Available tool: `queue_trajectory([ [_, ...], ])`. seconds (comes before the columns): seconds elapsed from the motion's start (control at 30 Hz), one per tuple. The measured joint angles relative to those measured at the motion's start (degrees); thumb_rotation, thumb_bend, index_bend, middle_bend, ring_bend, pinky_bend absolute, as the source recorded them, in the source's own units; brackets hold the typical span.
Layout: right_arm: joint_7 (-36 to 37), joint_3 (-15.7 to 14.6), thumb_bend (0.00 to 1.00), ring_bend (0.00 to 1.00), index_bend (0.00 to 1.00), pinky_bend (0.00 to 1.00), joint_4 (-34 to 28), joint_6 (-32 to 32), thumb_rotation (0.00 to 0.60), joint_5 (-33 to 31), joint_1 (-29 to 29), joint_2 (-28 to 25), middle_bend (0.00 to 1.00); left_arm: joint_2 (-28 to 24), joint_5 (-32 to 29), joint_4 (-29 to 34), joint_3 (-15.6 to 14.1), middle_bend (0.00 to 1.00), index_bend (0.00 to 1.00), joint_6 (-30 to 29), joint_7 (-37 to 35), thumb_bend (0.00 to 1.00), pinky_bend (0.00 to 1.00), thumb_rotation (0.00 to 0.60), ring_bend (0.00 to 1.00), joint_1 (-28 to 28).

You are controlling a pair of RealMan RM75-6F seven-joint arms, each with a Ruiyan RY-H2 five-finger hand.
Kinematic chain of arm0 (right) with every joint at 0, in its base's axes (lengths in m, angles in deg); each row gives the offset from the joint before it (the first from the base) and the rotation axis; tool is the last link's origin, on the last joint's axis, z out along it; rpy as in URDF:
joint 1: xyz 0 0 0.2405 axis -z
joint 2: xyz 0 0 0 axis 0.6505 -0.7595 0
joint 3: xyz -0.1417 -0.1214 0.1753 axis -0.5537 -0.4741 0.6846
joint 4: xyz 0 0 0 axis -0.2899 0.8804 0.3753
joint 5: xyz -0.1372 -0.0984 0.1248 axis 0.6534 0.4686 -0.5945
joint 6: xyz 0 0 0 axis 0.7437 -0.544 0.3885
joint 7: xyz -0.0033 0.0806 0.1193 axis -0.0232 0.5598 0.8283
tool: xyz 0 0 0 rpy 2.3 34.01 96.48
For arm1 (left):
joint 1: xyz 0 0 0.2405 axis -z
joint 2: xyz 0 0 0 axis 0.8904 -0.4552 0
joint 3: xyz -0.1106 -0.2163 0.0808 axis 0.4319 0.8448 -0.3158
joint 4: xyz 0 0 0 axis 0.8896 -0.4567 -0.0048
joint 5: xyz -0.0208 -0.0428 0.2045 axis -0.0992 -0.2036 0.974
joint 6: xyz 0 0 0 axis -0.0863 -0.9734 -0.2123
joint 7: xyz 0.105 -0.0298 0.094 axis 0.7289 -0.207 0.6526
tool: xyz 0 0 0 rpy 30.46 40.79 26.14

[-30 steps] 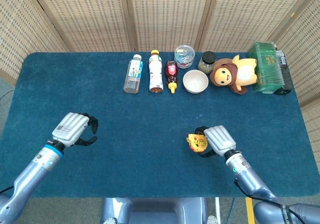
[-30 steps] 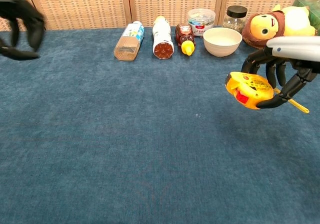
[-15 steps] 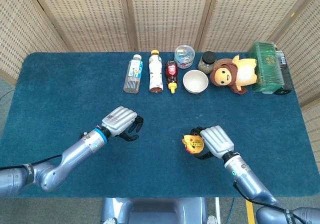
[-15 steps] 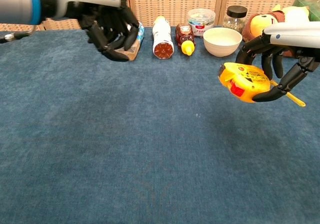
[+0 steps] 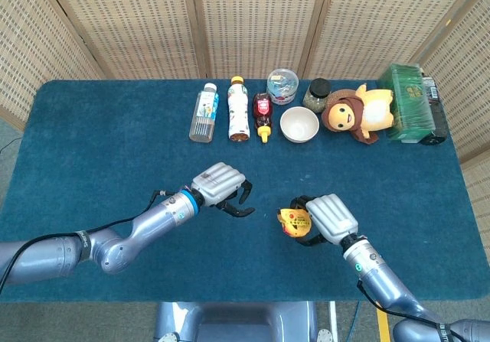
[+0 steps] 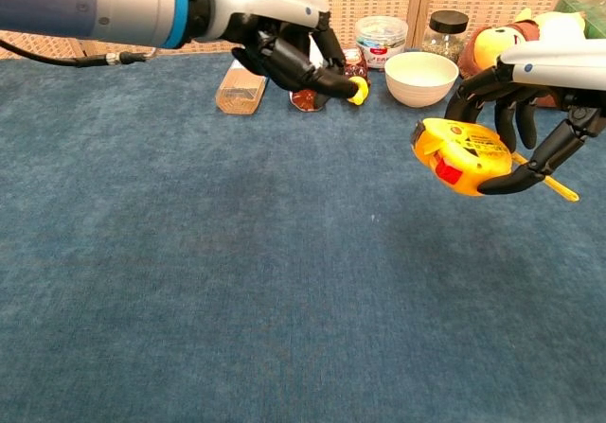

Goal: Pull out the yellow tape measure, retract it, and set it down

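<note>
The yellow tape measure (image 5: pixel 295 221) (image 6: pixel 460 154), with a red button on its face, hangs above the blue table, gripped by my right hand (image 5: pixel 329 216) (image 6: pixel 530 111). A short yellow strip sticks out behind it to the right in the chest view. My left hand (image 5: pixel 223 187) (image 6: pixel 284 49) hovers a short way left of the tape measure, fingers apart and pointing toward it, holding nothing. A gap separates the left fingertips from the tape.
Along the back of the blue table (image 5: pixel 115 151) lie a clear bottle (image 5: pixel 204 112), a white bottle (image 5: pixel 239 109) and a brown sauce bottle (image 5: pixel 262 112). To their right stand a white bowl (image 5: pixel 299 124), a plastic tub (image 5: pixel 282 85), a jar (image 5: pixel 317 93), a plush toy (image 5: pixel 357 112) and a green box (image 5: pixel 409 103).
My left hand has swept from the table's left side rightward to just beside the tape measure. My right hand has shifted the tape measure slightly left.
</note>
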Motion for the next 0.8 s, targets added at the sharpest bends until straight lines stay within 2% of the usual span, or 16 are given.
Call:
queue_trajectory([
  [0.17,0.55,0.02,0.24,0.52,0.47,0.50,-0.28,0.10,0.501,0.28,0.06,-0.17,0.50,2.08,-0.15,-1.59,-0.03,1.00,0.57,-0.65,-0.77,0.33,0.99,0.243,1.00,1.49],
  [0.23,1.11,0.12,0.24,0.52,0.47,0.50,-0.28,0.14,0.501,0.40,0.11,-0.24,0.50,3.14,0.42,-2.49,0.00,1.00,0.57,-0.98,-1.42,0.33,0.99,0.297,1.00,1.95],
  [0.47,2.85,0.78,0.24,0.52,0.47,0.50,0.37,0.35,0.501,0.12,0.22,-0.99,0.50,3.75,3.57,-3.38,-0.25,1.00,0.55,-1.79,-3.43,0.34,0.99,0.582,1.00,2.41],
  [0.57,3.34,0.93,0.24,0.52,0.47,0.50,0.37,0.41,0.504,0.23,0.26,-1.21,0.50,3.90,3.77,-3.64,-0.33,1.00,0.54,-2.05,-4.25,0.34,0.99,0.598,1.00,2.49],
  [0.8,3.77,0.86,0.24,0.52,0.47,0.50,-0.03,0.75,0.504,0.83,0.24,-1.32,0.50,4.61,4.28,-4.64,-0.69,1.00,0.54,-2.35,-5.42,0.33,0.99,0.580,1.00,2.97],
])
